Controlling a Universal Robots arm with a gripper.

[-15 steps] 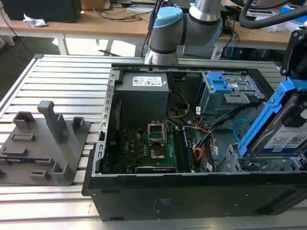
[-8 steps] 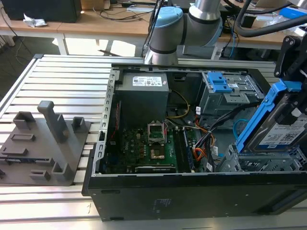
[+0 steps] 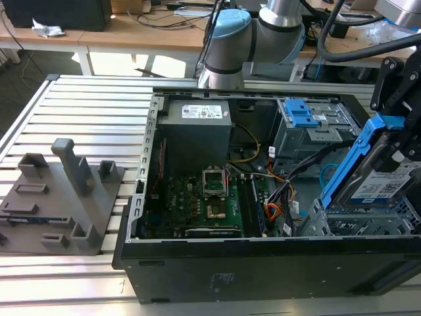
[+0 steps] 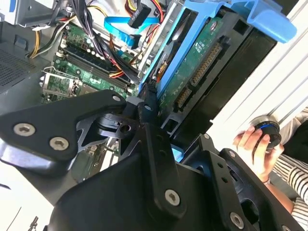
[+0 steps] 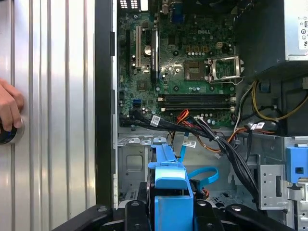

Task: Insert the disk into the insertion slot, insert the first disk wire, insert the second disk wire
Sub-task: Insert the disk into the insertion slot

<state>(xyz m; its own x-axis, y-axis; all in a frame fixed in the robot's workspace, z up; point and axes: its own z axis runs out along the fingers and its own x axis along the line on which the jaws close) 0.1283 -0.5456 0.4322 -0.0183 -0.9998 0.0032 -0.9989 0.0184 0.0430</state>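
My gripper (image 3: pixel 396 146) is shut on the disk (image 3: pixel 388 187), a drive in a blue carrier (image 3: pixel 355 155). The disk hangs tilted just above the insertion slot (image 3: pixel 358 225), a silver perforated cage at the case's corner on the exterior view's right. In the second wrist view the black fingers (image 4: pixel 146 103) clamp the carrier, and the disk's (image 4: pixel 195 67) green board faces the camera. The second disk wire (image 5: pixel 204 172), a thin light-blue cable, loops beside the carrier (image 5: pixel 168 183) inside the case. The first disk wire (image 5: pixel 183 117), thin orange-red and black, lies near the motherboard's edge.
The open case holds a motherboard (image 3: pixel 204 197), a grey power supply (image 3: pixel 197 125), a taller bay with blue latches (image 3: pixel 306 118) and a yellow wire loop (image 3: pixel 247 148). A grey fixture (image 3: pixel 66 197) lies on the slatted table. A person's hand (image 5: pixel 7 110) rests on a knob.
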